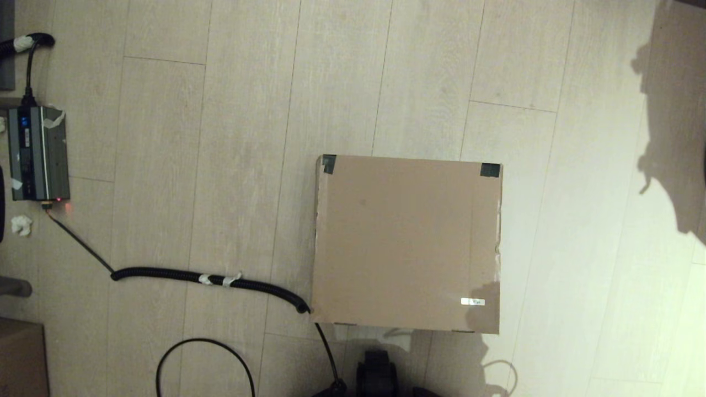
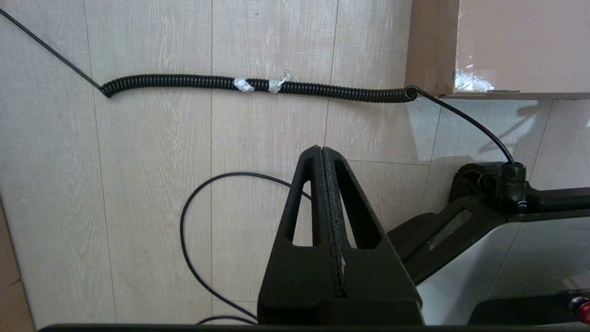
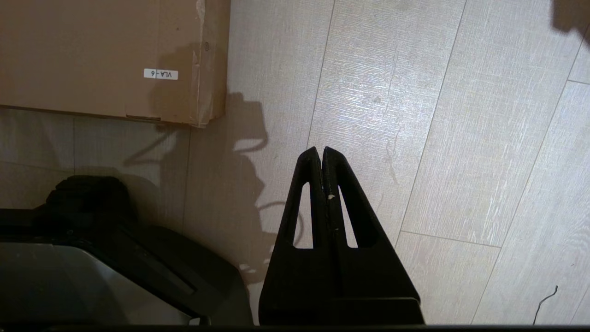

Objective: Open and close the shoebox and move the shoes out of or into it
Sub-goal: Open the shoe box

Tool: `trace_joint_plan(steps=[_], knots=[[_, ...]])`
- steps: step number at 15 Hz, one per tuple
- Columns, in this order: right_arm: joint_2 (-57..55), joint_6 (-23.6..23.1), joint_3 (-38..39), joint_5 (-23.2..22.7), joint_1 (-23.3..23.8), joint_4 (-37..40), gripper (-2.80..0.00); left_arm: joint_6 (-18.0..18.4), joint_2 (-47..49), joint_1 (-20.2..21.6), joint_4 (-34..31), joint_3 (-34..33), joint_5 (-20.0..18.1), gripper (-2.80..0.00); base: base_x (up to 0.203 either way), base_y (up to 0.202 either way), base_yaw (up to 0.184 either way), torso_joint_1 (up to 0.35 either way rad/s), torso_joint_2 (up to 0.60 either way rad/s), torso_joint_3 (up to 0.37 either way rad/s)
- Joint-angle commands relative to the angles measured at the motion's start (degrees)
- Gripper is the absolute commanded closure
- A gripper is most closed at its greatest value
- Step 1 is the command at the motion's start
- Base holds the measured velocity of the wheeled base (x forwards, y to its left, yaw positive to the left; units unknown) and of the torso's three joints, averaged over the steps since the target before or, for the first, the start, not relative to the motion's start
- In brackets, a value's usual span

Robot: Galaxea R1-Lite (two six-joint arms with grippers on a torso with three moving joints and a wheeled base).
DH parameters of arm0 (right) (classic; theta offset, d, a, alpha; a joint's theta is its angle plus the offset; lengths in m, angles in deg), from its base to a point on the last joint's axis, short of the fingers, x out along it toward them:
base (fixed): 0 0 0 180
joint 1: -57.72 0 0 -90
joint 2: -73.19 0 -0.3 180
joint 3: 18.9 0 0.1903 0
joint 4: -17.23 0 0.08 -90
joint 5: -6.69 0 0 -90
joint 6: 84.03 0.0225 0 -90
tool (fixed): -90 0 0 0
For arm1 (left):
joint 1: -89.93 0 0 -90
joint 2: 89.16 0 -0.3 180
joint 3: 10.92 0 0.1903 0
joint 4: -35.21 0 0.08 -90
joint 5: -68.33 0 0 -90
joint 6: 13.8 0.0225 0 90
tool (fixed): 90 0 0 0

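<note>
The shoebox [image 1: 407, 242] lies on the floor ahead of me with its lid flat down. Black tape marks its two far lid corners, and a small white label [image 1: 472, 301] sits near its front right corner. The shoes are hidden. Neither gripper shows in the head view. In the left wrist view my left gripper [image 2: 321, 148] hangs shut and empty over bare floor, short of the shoebox's near left corner [image 2: 502, 44]. In the right wrist view my right gripper [image 3: 321, 150] is shut and empty over floor, off the shoebox's near right corner [image 3: 110, 55].
A coiled black cable [image 1: 209, 278] runs from a dark power unit [image 1: 37, 153] at far left to the shoebox's near left corner. A thin cable loop [image 1: 204, 364] lies near my base [image 1: 378, 372]. A smaller brown box [image 1: 21, 358] sits at bottom left.
</note>
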Motion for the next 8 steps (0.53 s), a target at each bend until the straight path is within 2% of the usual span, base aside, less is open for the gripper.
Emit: trace_joint_plan(steps=[1, 8], knots=[[-0.09, 0.06, 0.0, -0.01, -0.01, -0.01, 0.0, -0.07, 0.07, 0.02, 0.02, 0.0, -0.02, 0.0, 0.0, 0.0, 0.0, 0.0, 0.0, 0.0], [-0.09, 1.03, 0.0, 0.07, -0.01, -0.01, 0.0, -0.6, 0.07, 0.02, 0.09, 0.0, 0.07, 0.0, 0.0, 0.0, 0.0, 0.0, 0.0, 0.0]])
